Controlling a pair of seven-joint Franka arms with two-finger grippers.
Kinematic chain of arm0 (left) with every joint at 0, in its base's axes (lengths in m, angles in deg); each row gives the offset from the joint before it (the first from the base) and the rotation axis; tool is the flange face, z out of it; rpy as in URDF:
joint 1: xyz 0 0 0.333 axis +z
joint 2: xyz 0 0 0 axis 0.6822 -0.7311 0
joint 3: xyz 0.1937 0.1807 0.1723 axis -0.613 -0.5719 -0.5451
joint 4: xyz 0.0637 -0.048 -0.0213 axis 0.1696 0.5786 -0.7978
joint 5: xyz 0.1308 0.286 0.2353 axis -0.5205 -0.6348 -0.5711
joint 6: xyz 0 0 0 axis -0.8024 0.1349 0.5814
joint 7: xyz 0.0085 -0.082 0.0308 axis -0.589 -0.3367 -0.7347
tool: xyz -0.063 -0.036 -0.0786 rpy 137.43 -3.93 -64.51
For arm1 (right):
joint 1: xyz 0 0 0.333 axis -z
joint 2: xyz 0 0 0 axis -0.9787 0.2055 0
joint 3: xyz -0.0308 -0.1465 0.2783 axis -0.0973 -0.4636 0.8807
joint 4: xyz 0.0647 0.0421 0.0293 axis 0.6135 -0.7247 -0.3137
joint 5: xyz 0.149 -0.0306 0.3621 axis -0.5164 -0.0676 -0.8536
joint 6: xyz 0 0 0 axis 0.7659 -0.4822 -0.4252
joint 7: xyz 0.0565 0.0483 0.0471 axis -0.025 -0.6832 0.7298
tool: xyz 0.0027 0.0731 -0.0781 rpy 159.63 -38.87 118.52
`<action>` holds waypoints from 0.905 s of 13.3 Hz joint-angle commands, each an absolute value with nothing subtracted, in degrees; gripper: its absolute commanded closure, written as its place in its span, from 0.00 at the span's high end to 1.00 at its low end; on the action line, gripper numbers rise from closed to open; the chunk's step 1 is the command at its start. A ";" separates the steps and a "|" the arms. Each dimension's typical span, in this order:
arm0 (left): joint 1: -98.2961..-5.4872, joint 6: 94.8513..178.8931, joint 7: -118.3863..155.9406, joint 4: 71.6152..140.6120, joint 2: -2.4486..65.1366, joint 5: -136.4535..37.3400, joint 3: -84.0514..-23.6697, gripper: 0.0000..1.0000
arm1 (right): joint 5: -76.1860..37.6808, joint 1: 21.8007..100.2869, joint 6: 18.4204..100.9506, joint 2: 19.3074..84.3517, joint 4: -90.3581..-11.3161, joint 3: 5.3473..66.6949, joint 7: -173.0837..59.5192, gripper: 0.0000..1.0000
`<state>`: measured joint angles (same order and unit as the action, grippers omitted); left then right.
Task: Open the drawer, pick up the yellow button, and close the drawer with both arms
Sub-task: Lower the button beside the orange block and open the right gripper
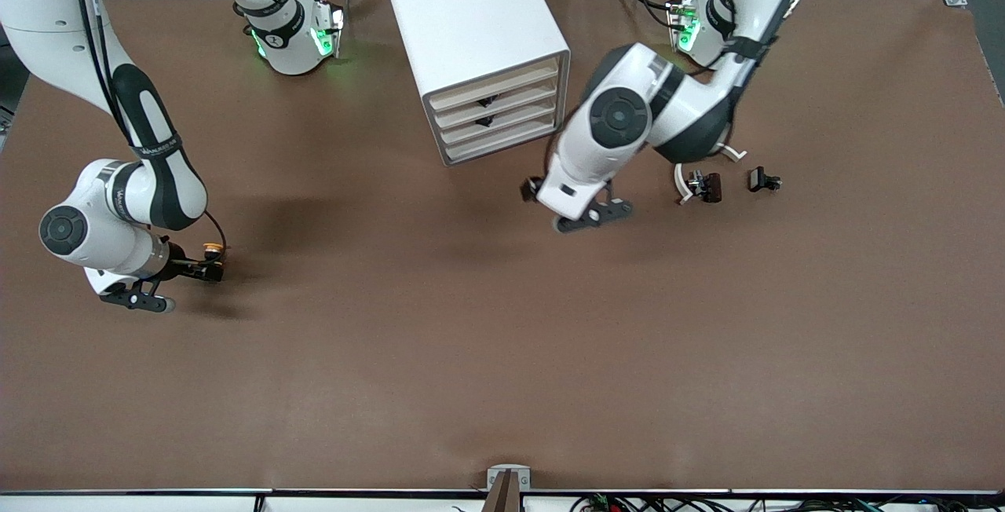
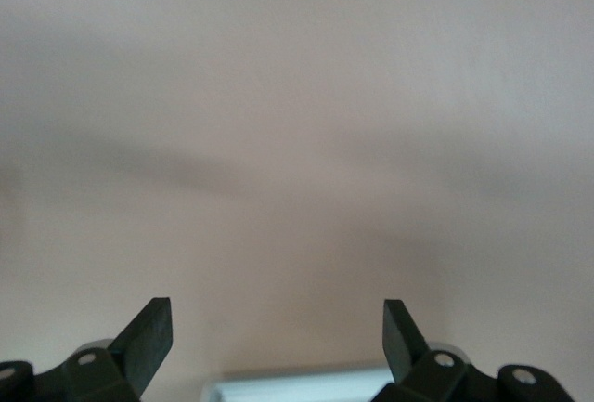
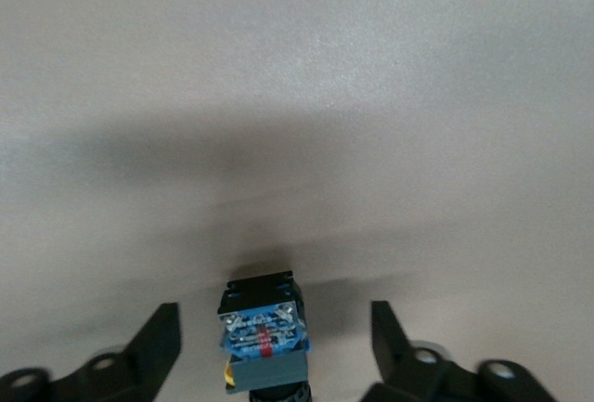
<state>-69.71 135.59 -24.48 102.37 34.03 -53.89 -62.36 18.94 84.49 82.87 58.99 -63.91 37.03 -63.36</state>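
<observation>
Two white robot arms with black joint bands work over a brown surface [image 1: 487, 355]. The button [image 3: 264, 339] is tiny, with a round orange-yellow cap and a black and dark-blue body. The right wrist view shows its blue block with a silvery plate and a small red mark; any print on it is too small to read. It lies on the surface between the fingers of the right pincer [image 1: 206, 267], low at the right arm's end. Those fingers stand apart, a gap showing on each side of the button, so nothing is clamped.

The left pincer [image 1: 590, 213] hangs over bare surface just beside the front of a white drawer cabinet [image 1: 479, 49], its fingers spread wide and empty. All the drawers sit flush in the cabinet.

Two small black clip-like parts [image 1: 707, 185] lie beside the left pincer, toward the left arm's end. Grey lettering runs along the right arm's black band, too small to read.
</observation>
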 commanded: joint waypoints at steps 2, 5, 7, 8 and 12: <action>-62.38 134.15 -20.94 101.15 36.12 -60.39 -61.73 1.00 | 19.26 84.91 71.55 55.62 -58.18 38.30 -63.40 1.00; -55.44 128.02 -6.73 94.41 36.75 -60.39 -61.73 1.00 | 19.35 83.86 56.18 54.47 -48.53 38.39 -63.40 1.00; -51.65 123.01 -1.86 89.91 36.84 -60.48 -61.81 1.00 | 19.26 83.33 49.30 54.38 -43.16 38.48 -63.22 1.00; -49.63 120.46 -0.80 89.46 37.88 -60.74 -61.82 1.00 | 19.35 82.89 46.75 53.86 -41.31 38.48 -62.96 1.00; -41.98 118.07 10.43 89.46 44.21 -60.75 -61.64 1.00 | 19.88 81.39 36.03 51.48 -32.52 38.48 -59.10 1.00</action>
